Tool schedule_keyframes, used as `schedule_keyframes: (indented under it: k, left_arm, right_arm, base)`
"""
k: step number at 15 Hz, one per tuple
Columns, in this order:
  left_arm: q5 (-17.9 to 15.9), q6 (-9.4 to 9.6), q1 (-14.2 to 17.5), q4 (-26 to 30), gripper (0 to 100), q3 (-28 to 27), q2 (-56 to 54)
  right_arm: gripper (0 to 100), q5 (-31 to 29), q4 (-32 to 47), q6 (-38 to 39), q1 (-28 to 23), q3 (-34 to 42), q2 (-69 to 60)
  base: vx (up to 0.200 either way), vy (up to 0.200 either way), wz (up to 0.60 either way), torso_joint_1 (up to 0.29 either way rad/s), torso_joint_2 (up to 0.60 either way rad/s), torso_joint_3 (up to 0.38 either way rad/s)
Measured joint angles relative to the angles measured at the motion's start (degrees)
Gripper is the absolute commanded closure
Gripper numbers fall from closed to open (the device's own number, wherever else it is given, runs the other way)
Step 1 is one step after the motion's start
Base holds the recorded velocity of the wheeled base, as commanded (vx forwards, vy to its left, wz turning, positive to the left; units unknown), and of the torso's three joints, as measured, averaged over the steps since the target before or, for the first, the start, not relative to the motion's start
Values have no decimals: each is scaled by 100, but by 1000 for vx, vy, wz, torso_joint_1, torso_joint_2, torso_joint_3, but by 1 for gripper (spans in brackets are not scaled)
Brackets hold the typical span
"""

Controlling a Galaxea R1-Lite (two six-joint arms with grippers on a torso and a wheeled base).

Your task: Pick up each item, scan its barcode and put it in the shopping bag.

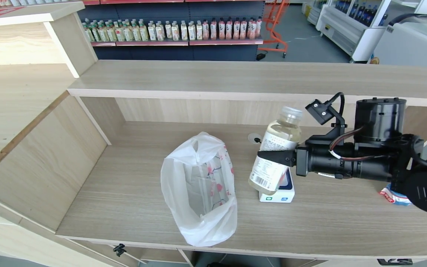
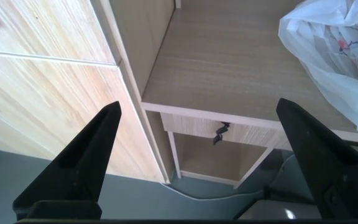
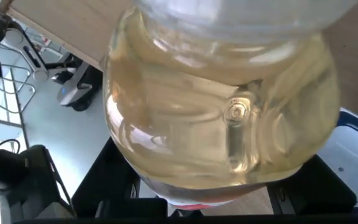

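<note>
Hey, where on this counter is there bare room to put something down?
Widest bare patch: the counter between the left side panel and the shopping bag. Also free: the front strip from the bag to the packet, before the scanner. Crowded: over the scanner, where the right gripper holds the bottle.

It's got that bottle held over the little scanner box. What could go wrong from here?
The bottle hangs tilted in the right gripper, clamped only around its label, so it might slip and hit the scanner. Its barcode seems to face up and outward, not toward the scanner, so the scan may fail. The bag is limp with a saggy mouth; the bottle could snag its rim.
</note>
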Motion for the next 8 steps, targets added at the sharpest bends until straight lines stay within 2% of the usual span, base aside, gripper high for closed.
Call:
schedule_keyframes:
  k: [3,6,8]
  left_arm:
    - [2,2,0,-1,0,0,0]
    - [2,2,0,-1,0,0,0]
    - [2,2,0,-1,0,0,0]
  right_arm:
    - [100,-228,-460,-61,354,-232,549]
    - [100,-219,-1535,-321,594,-318,1348]
    - [100,-211,-1937,-633,742,-389,1862]
  base:
    - [0,0,0,0,0,0]
    - [0,0,0,0,0,0]
    - [0,0,0,0,0,0]
